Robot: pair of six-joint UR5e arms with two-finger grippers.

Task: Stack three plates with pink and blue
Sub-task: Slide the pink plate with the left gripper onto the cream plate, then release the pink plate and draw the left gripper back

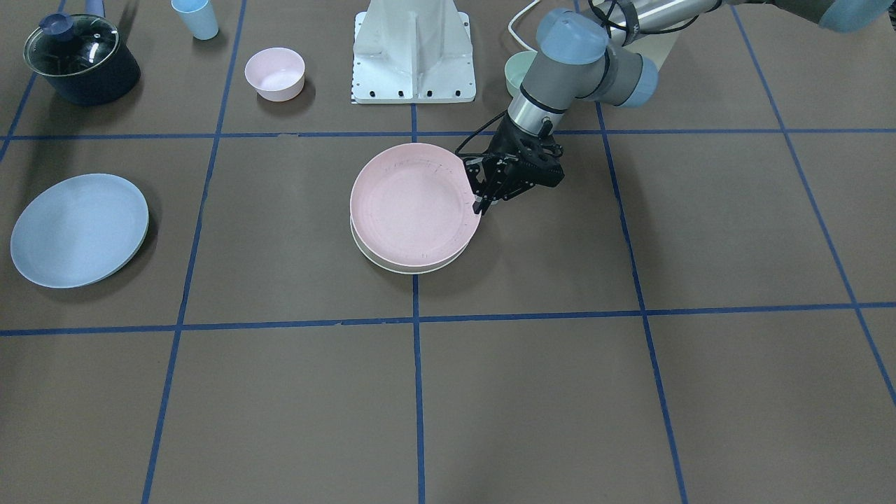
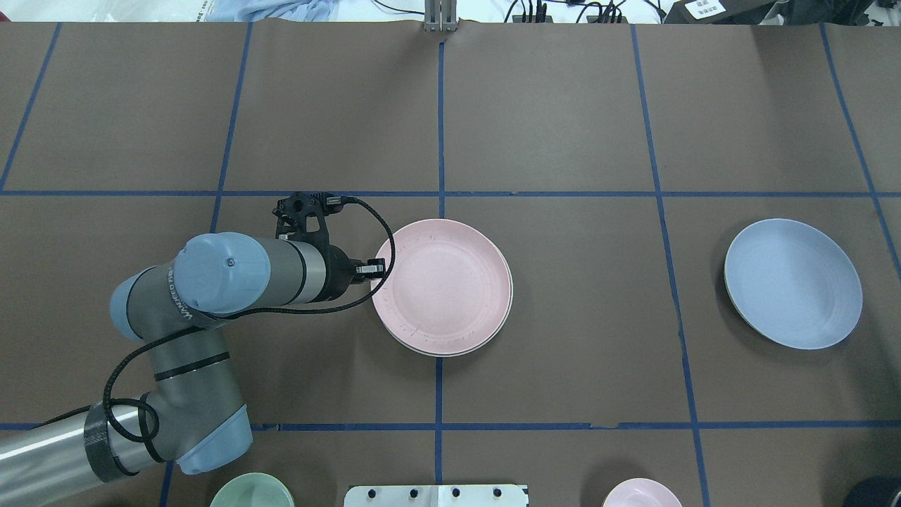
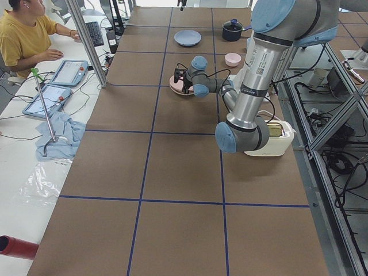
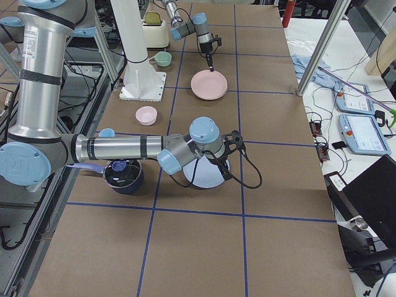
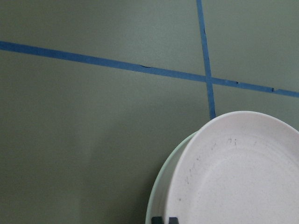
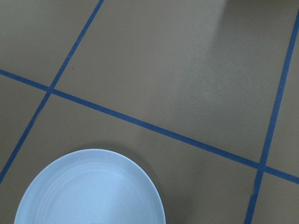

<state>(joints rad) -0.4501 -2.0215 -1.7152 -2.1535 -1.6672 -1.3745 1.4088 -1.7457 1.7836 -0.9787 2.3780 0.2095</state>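
Note:
My left gripper holds the pink plate [image 1: 414,204] tilted over the cream plate [image 1: 406,268] at the table's middle, a little off-centre, so the cream rim shows beneath it. My left gripper [image 1: 481,203] is at the pink plate's rim on the robot's left side. In the left wrist view its fingertips [image 5: 157,220] sit close together, one on each side of that rim [image 5: 238,172]. The blue plate [image 2: 793,292] lies alone, far to the robot's right. My right gripper [image 4: 228,158] shows only in the exterior right view, over the blue plate [image 4: 207,175], and it is wide open.
A small pink bowl [image 1: 274,73], a mint-green bowl [image 2: 252,491], a dark pot with a glass lid [image 1: 80,59] and a blue cup [image 1: 196,17] stand near the robot's white base [image 1: 413,52]. A toaster [image 3: 270,135] sits behind the left arm.

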